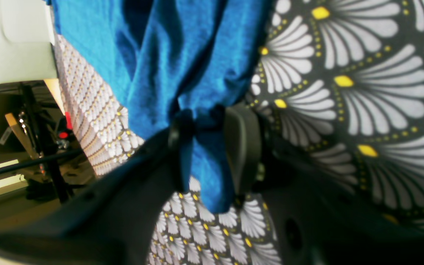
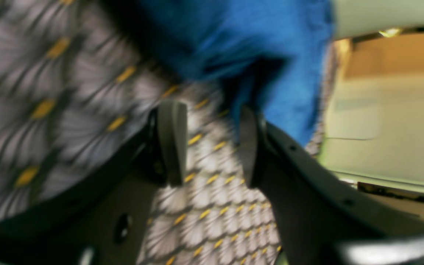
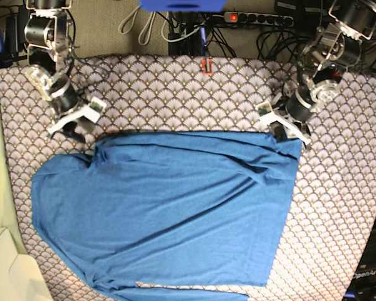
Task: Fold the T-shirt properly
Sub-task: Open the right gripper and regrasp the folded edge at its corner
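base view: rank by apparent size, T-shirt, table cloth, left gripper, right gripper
1. table cloth: covers almost the whole frame.
2. T-shirt: fills most of the middle.
3. left gripper and right gripper: both small and look about alike, so no ranking between them.

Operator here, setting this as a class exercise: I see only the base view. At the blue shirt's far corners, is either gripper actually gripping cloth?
Observer: No. The left gripper is part open around a bunched fold of the plain medium-blue knit T-shirt.
Operator: And the right one?
Observer: The right gripper stands open; only the fan-patterned tablecloth shows between its fingers.
Operator: Is the shirt near it?
Observer: Its blue edge hangs just beyond one finger; blur hides any contact.
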You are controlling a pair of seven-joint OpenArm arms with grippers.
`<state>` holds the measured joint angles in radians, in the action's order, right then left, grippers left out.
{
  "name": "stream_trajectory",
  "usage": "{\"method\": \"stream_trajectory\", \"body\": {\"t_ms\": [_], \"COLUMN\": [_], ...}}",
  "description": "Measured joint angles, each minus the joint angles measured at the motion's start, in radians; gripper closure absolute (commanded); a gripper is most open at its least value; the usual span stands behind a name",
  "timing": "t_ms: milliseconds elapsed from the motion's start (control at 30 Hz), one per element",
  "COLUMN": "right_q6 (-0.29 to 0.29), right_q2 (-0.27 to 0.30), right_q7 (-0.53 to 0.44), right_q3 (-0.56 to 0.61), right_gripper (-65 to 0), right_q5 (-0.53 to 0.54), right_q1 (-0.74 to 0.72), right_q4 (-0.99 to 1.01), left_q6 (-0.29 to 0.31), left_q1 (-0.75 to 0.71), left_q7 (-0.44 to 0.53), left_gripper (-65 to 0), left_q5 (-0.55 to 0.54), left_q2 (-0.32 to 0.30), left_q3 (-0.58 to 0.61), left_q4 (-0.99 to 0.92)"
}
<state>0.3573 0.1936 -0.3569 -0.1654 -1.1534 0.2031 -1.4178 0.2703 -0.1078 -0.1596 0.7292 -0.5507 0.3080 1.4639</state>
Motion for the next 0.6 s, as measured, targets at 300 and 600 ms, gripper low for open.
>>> {"method": "stream_trajectory", "body": {"t_ms": [300,600], "right_q6": [-0.019,-0.018], "right_q2": [-0.003,-0.015], "right_q7": [-0.064,-0.071], "right_q3": [-0.01,-0.005], "right_gripper": [-34.7,-34.7], "right_q5": [-0.025,-0.027], "right_q1": [-0.005,-0.022], "right_q4": [0.013,0.014], "left_q6": [0.0,0.0], "left_q1": [0.0,0.0], "left_q7": [0.0,0.0], "left_gripper": [-18.1,-18.1], "left_q5": [0.0,0.0], "left_q2": [0.0,0.0], "left_q3": [0.0,-0.002], "left_q4": [-0.001,-0.001]}}
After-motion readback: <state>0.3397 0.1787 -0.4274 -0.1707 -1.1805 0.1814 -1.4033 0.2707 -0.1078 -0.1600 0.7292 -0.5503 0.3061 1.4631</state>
